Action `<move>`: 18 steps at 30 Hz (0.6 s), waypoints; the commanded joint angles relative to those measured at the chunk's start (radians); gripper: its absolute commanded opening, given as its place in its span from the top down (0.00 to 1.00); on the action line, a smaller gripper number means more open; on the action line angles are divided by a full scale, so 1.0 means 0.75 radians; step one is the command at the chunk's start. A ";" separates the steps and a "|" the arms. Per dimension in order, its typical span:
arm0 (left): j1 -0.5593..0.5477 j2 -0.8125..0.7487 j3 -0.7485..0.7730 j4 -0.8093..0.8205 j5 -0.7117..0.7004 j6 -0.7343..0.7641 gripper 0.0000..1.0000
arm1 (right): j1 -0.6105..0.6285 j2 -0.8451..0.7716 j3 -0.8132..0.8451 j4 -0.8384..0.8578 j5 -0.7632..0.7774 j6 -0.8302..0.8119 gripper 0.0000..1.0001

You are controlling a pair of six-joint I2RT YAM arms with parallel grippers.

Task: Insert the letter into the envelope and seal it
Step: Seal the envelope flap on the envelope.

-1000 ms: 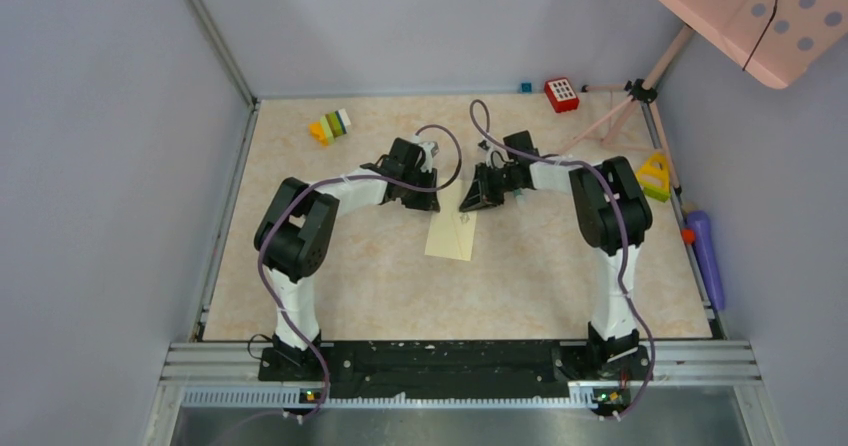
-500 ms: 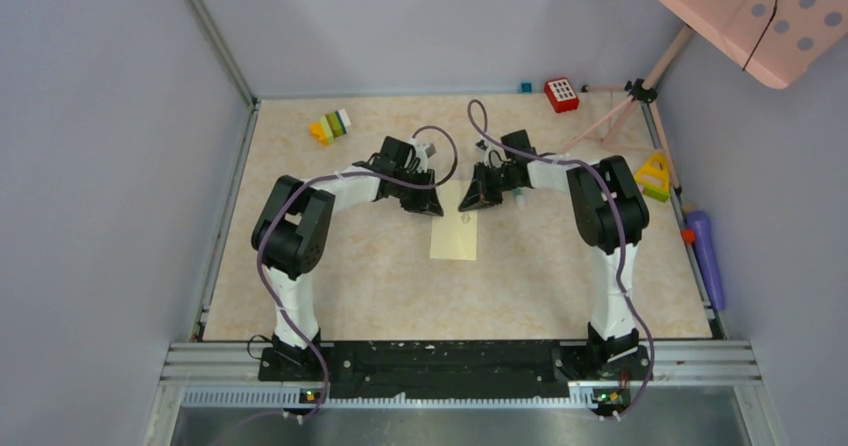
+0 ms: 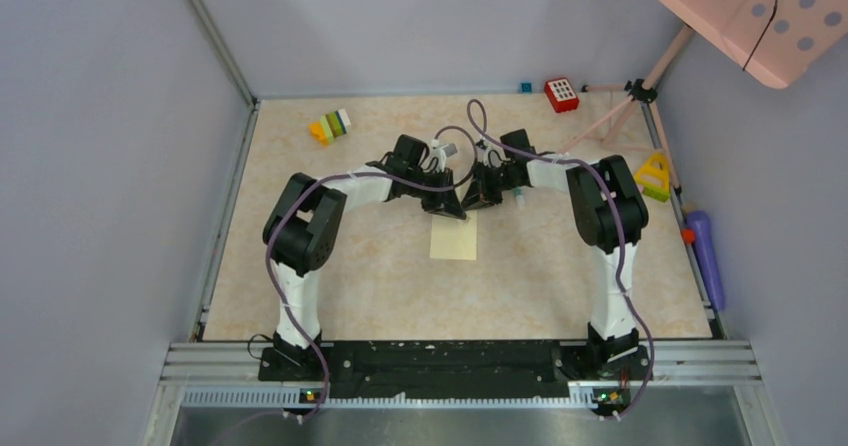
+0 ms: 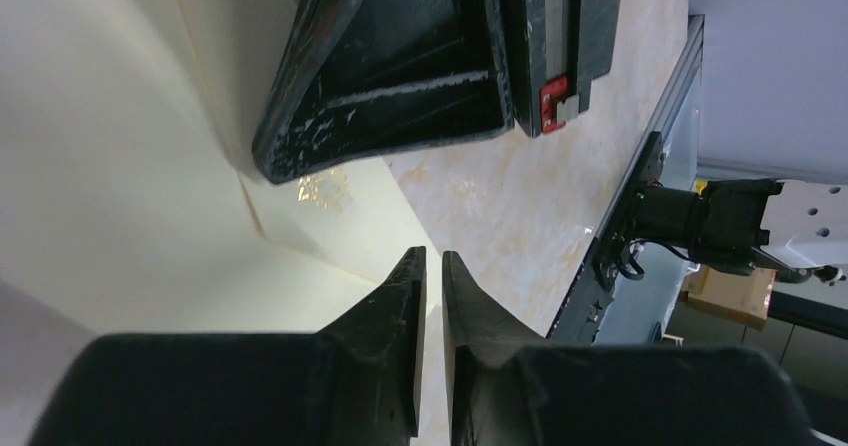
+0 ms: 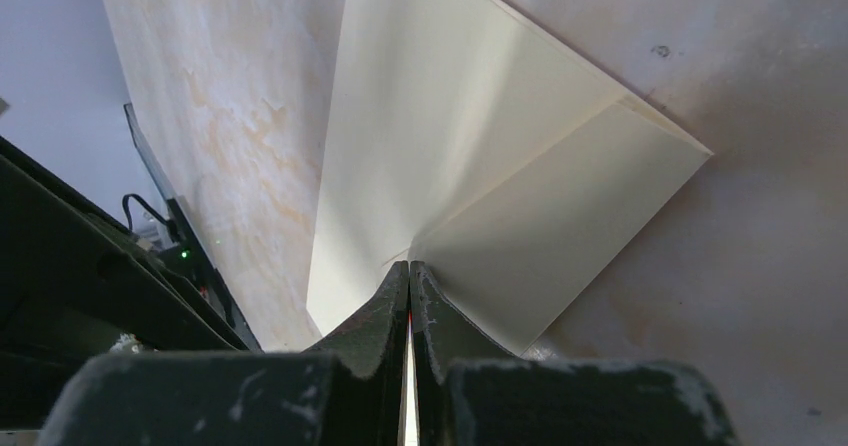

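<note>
The pale cream envelope (image 3: pixel 454 240) lies flat mid-table, with its flap end toward the far side. No separate letter shows. My left gripper (image 3: pixel 452 207) is shut, its tips low over the envelope's middle; in the left wrist view its fingers (image 4: pixel 400 296) stand over the cream paper (image 4: pixel 120 186) near a faint mark (image 4: pixel 322 188). My right gripper (image 3: pixel 481 195) is shut beside it, over the envelope's right part, about midway along. In the right wrist view its tips (image 5: pixel 409 269) rest on the envelope (image 5: pixel 420 136) where a fold line begins, and the flap part (image 5: pixel 560 216) lies in shade.
Coloured blocks (image 3: pixel 330 126) lie at the far left and a red keypad toy (image 3: pixel 561 94) at the far right. A yellow triangle toy (image 3: pixel 654 176) and a purple cylinder (image 3: pixel 706 256) sit along the right edge. A tripod leg (image 3: pixel 620 111) reaches in from the back right.
The left gripper has moved right over the envelope's middle, next to the right gripper. The envelope has turned from tilted to square and now looks shorter at its far end.
</note>
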 commanded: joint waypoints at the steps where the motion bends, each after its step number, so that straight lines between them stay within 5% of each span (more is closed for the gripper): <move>1: -0.018 0.107 0.109 0.043 0.006 -0.038 0.89 | 0.027 0.094 -0.010 -0.068 0.190 -0.070 1.00; 4: -0.020 0.161 0.132 -0.003 -0.039 -0.027 1.00 | 0.024 0.086 -0.012 -0.072 0.193 -0.069 1.00; 18: -0.013 0.139 0.078 -0.119 -0.411 0.071 1.00 | 0.011 0.088 -0.002 -0.078 0.219 -0.075 1.00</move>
